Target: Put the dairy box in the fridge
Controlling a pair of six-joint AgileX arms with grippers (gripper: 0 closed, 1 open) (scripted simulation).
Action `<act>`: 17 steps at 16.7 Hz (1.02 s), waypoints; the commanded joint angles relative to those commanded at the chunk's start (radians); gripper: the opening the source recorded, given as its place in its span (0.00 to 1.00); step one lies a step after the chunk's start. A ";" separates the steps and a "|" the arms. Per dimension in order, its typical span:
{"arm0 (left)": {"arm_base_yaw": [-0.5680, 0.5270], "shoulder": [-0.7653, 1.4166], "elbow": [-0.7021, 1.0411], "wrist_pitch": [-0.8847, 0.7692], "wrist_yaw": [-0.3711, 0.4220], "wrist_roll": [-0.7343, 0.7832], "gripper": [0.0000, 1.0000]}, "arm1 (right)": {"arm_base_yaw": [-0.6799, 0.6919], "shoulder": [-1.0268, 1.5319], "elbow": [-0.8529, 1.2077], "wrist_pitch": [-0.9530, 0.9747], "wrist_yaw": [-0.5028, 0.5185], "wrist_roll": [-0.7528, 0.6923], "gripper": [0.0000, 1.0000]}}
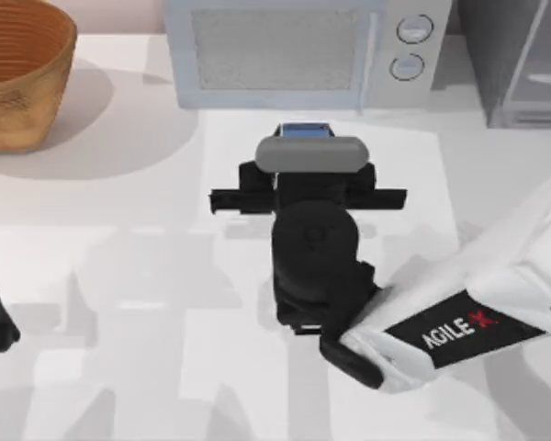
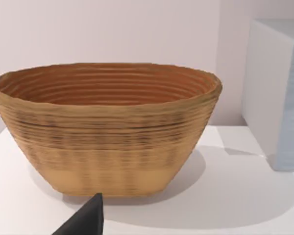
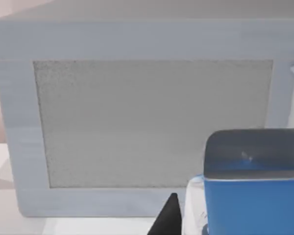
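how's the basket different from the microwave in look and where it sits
The basket is round, woven and tan, open at the top; the microwave is a boxy light grey unit with a speckled door panel and two round knobs. The basket sits at the table's far left, the microwave at the far middle. Both rest on the white table, along its far edge.

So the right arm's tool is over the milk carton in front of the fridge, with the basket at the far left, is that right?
Not quite: the milk carton under the right arm's tool stands in front of the microwave, not the fridge, as the top view shows. The basket is at the far left.
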 joint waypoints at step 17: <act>0.000 0.000 0.000 0.000 0.000 0.000 1.00 | -0.134 -0.455 -0.178 -0.314 -0.167 -0.016 0.00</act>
